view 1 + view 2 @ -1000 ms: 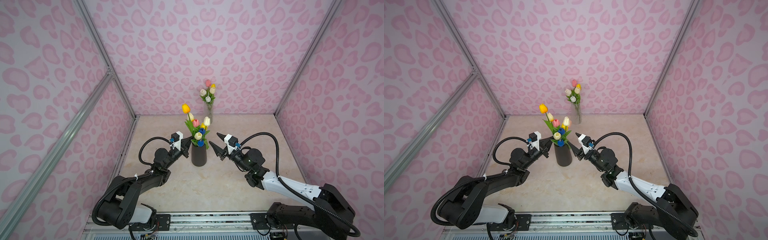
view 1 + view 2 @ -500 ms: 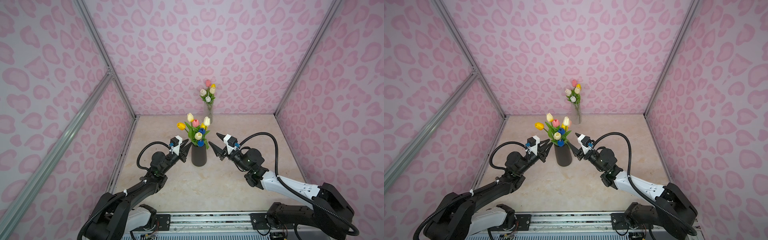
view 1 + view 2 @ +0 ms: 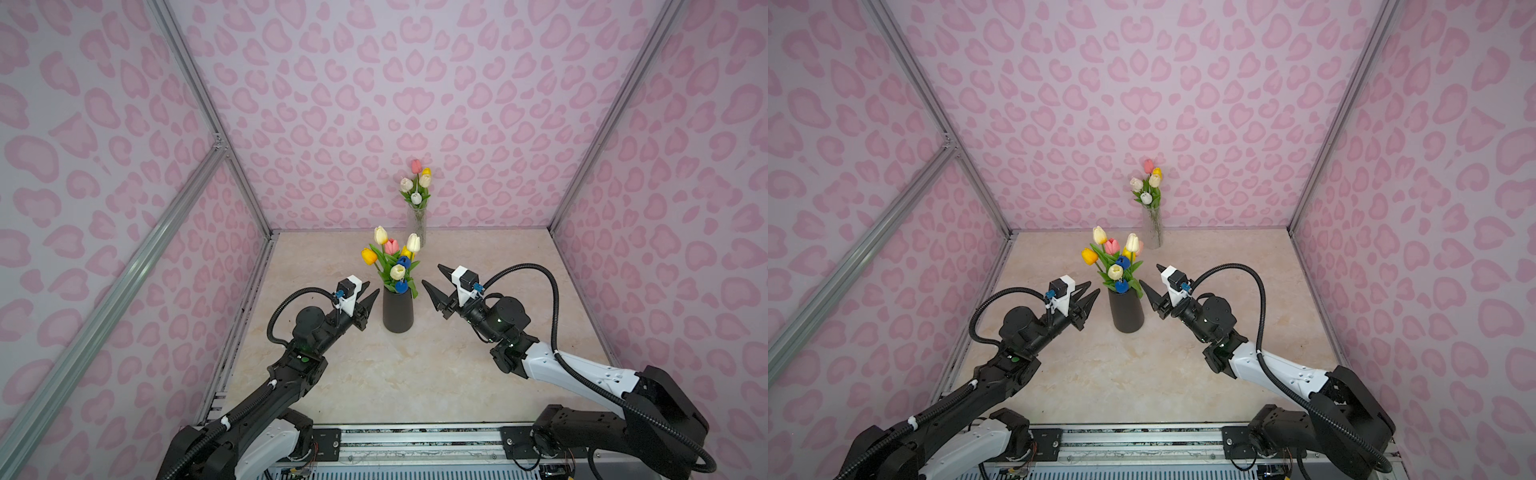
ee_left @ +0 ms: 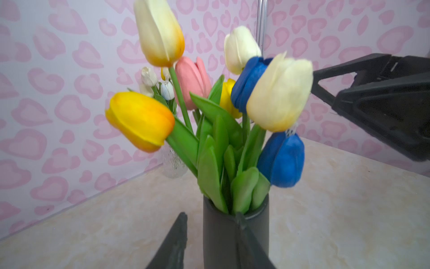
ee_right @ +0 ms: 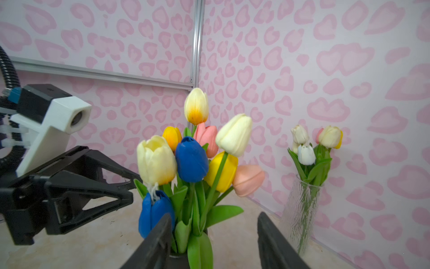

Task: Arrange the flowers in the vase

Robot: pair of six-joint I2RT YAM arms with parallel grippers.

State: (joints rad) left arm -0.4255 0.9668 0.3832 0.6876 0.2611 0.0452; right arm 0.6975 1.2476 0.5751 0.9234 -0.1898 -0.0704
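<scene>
A black vase (image 3: 398,311) (image 3: 1126,311) stands mid-table, holding the flowers (image 3: 392,262) (image 3: 1115,262): yellow, cream, pink and blue tulips with green leaves. A yellow tulip (image 4: 142,121) leans out to the bunch's left. My left gripper (image 3: 371,289) (image 3: 1094,288) hovers just left of the vase's rim, open and empty, with the vase (image 4: 216,237) close ahead of the left gripper (image 4: 211,215). To the right of the bunch my right gripper (image 3: 432,275) (image 3: 1149,274) (image 5: 214,216) stands open and empty, facing the flowers (image 5: 190,160).
A clear glass vase (image 3: 417,224) (image 3: 1152,228) (image 5: 302,209) with a second small bunch of tulips stands against the back wall. Pink patterned walls close in three sides. A metal rail (image 3: 415,440) runs along the table's front edge.
My left gripper has opened and let go of the yellow tulip, which sank into the vase and tipped left. The left arm drew back a little. The right arm held still.
</scene>
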